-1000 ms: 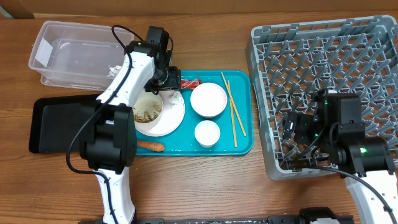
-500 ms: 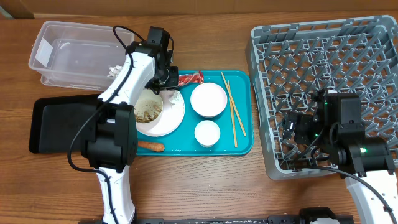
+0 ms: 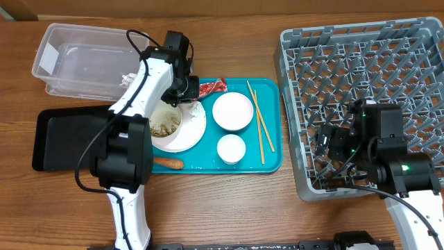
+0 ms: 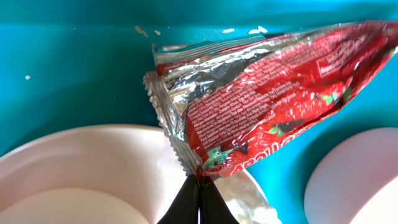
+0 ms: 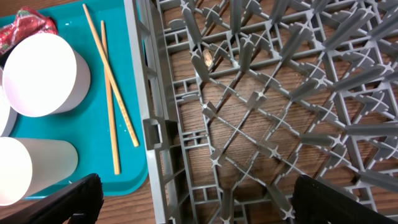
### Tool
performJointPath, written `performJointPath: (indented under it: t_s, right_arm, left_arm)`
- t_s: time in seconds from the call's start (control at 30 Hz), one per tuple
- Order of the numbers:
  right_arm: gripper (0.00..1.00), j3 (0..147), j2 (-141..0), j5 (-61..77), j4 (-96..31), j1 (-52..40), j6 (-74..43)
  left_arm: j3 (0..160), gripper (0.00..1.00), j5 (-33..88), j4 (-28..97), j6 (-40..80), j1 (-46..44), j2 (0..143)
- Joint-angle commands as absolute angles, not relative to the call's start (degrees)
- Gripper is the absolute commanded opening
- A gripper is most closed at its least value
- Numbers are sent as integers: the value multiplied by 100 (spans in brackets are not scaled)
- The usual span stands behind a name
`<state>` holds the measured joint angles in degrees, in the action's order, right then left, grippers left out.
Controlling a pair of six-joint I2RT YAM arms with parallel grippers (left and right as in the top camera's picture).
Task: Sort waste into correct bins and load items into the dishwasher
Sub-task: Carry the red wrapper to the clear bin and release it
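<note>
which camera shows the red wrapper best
Left wrist: the red wrapper fills the frame, its edge pinched in the left pincer. Overhead shows it as a small red strip; right wrist shows only a corner.

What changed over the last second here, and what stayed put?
The left gripper closed its jaws on the edge of the red wrapper, which shifted slightly toward the far edge of the teal tray. The right gripper stayed open over the dish rack; plate, bowls, chopsticks and carrot did not move.
</note>
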<state>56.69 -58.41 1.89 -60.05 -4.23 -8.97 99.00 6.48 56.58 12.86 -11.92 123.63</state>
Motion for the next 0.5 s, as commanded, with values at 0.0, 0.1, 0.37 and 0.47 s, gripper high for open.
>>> performJointPath:
  t_s: [0.0,0.1,0.37,0.47]
  right_arm:
    - [100,5852,-5789,130,-5994,-438,-899]
    - [100,5852,-5789,132,-5994,-438,-902]
    - [100,5852,-5789,130,-5992,-438,-899]
    - [100,5852,-5789,130,-5992,-438,-902]
  left_arm:
    - [9959,4,676,5699,1173,-1186,11596]
    - [9959,4,489,5671,1179,-1140,11192]
    - [9959,4,-589,5524,1184,-784,10215]
    - [9959,4,-683,5245,1181,-523,10101]
